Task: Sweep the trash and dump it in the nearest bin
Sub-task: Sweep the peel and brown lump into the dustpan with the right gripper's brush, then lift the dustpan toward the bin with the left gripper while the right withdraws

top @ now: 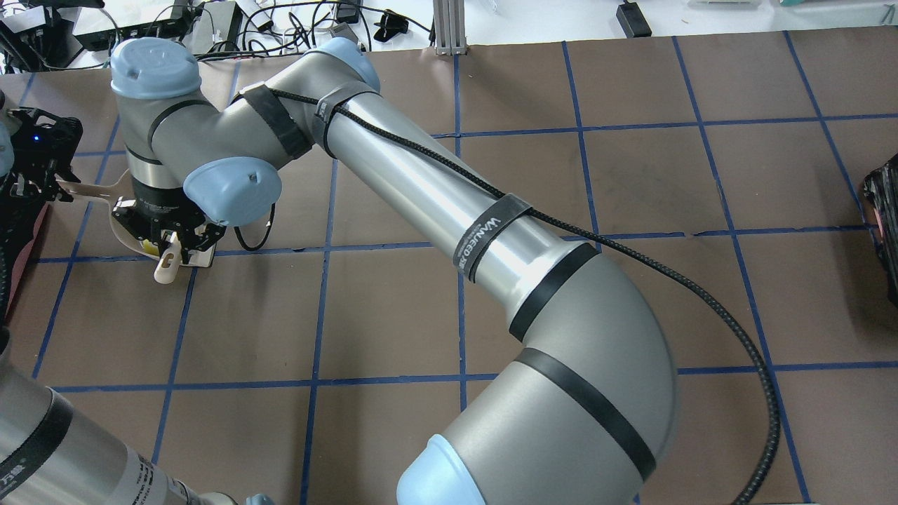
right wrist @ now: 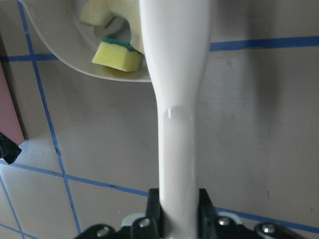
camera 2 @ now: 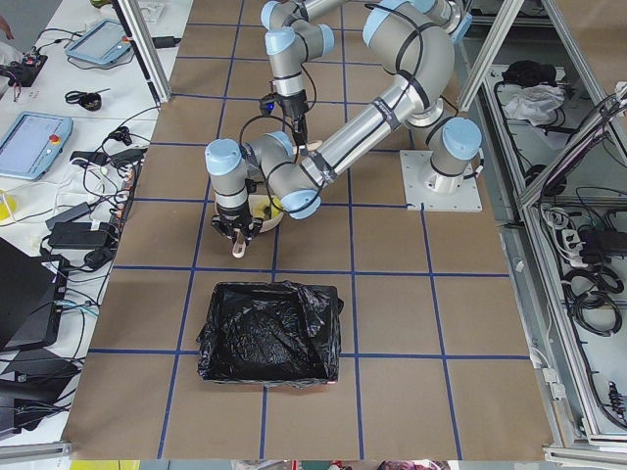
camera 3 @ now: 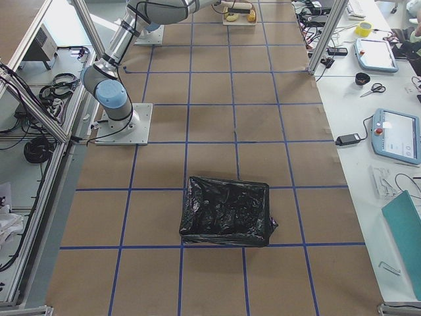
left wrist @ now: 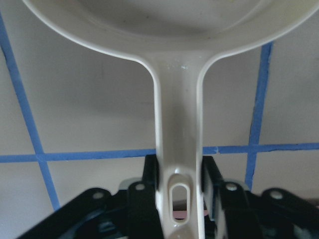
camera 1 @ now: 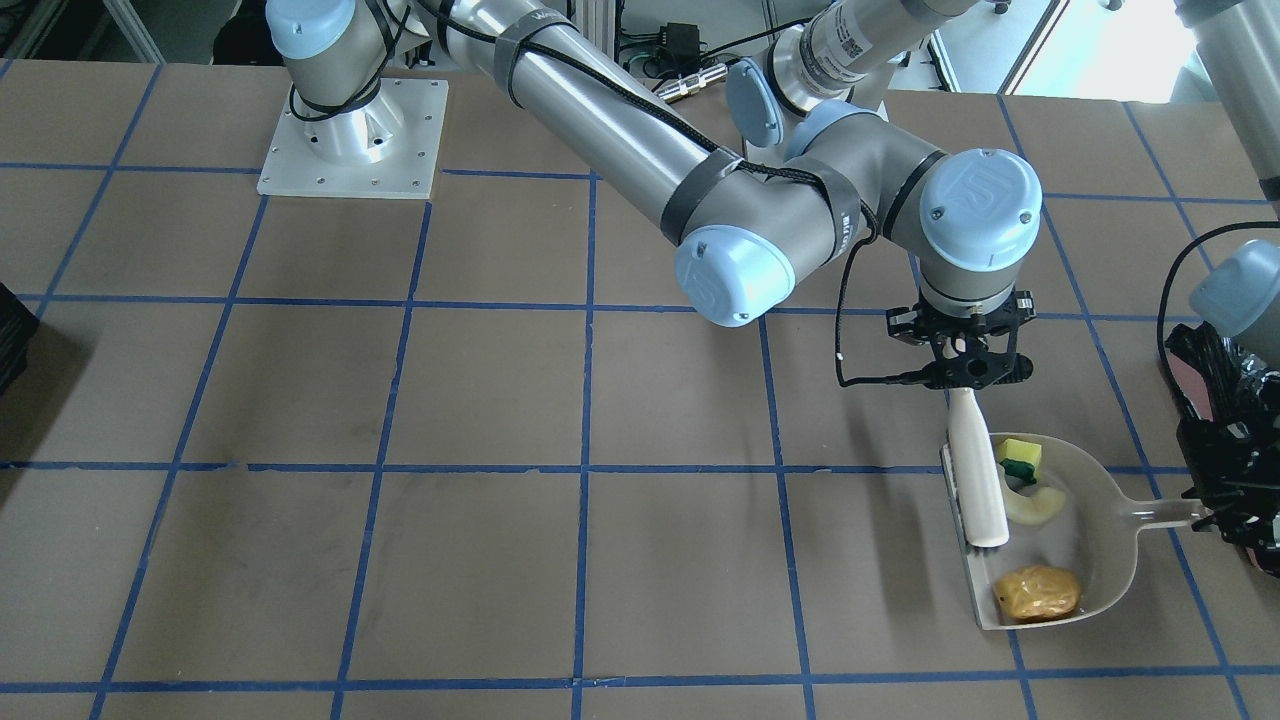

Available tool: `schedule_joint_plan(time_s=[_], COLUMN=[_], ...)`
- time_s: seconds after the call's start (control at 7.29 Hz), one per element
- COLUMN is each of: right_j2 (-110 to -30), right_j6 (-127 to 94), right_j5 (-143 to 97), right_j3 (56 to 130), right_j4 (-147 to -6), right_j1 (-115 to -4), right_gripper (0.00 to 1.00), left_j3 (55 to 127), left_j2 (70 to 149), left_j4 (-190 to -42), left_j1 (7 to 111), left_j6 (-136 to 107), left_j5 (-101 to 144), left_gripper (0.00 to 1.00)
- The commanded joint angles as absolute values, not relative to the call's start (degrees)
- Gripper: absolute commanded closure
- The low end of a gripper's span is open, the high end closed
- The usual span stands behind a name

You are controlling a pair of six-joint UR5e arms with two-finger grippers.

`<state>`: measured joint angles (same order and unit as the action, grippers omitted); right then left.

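Seen from the operators' side, a plain black-bagged container (camera 3: 227, 210) sits far off to the left, well apart from the action. Dumping there would be the wrong choice.

Further right, the right gripper (camera 1: 965, 378) has its fingers clamped on the white brush (camera 1: 977, 470), which lies along the open lip of the dustpan (camera 1: 1100, 545). All the trash is inside the pan. The sponge wedge (camera 1: 1020, 458) and the cream slice (camera 1: 1037, 505) sit just behind the brush. The potato-like lump (camera 1: 1038, 592) is near the lip, past the brush's end, with nothing guarding it.

I'd worry most about the lump: it looks round and heavy, and it could roll back onto the table if the pan's mouth dips as it lifts. If the brush isn't pulled clear first, it may snag the pan or flick the lighter scraps out.

Further right again, the left gripper (left wrist: 179, 186) pinches the pan's thin handle near its end. With a grip that far from the load, the pan could pivot or slip in the fingers.

The bin (camera 2: 269, 333), pink-sided and black-lined, stands close by on that side. A low carry might knock its rim, and an early tip would spill the load short of it.
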<state>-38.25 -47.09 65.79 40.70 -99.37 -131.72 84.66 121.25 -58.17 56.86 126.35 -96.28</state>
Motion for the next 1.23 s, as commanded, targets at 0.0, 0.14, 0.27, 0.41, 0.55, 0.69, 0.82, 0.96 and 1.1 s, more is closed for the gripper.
schedule_joint_plan(time_s=[0.0,0.14,0.27,0.41,0.55,0.69,0.82,0.96,1.1], right_j2=[-46.5,-51.1,-55.6,-59.9,-64.4,-68.3,-71.4,-74.1,-77.8], right_j6=[-47.4,-47.0,-46.3,-44.2,-42.5,-41.1,-39.3,-39.3,-39.0], right_j5=[71.5,75.1,77.5,79.3,80.5,83.3,85.4,85.5,85.4], right_j3=[52.3,60.4,68.2,75.7,83.0,89.8,96.2,102.5,108.7], right_j4=[-97.0,-98.0,-99.1,-100.0,-101.0,-101.9,-104.8,-107.8,-112.0], right_j1=[-128.9,-128.7,-128.1,-127.0,-126.4,-126.3,-125.8,-125.9,-125.9], right_gripper=[1.0,1.0,1.0,1.0,1.0,1.0,1.0,1.0,1.0], left_j3=[84.6,84.3,83.9,83.6,82.5,80.4,77.2,73.1,69.1], left_j2=[120.2,119.6,119.5,119.0,117.8,116.6,116.1,116.8,117.9], left_j4=[-58.4,-59.8,-61.7,-61.8,-63.2,-67.5,-70.9,-75.0,-77.8], left_j1=[55.6,54.0,51.4,49.3,48.9,47.8,45.6,44.4,43.1], left_j6=[126.9,127.1,127.4,127.5,127.5,128.4,130.0,131.6,133.2], left_j5=[-93.1,-92.9,-90.7,-90.1,-90.3,-90.3,-90.3,-90.0,-89.8], left_gripper=[1.0,1.0,1.0,1.0,1.0,1.0,1.0,1.0,1.0])
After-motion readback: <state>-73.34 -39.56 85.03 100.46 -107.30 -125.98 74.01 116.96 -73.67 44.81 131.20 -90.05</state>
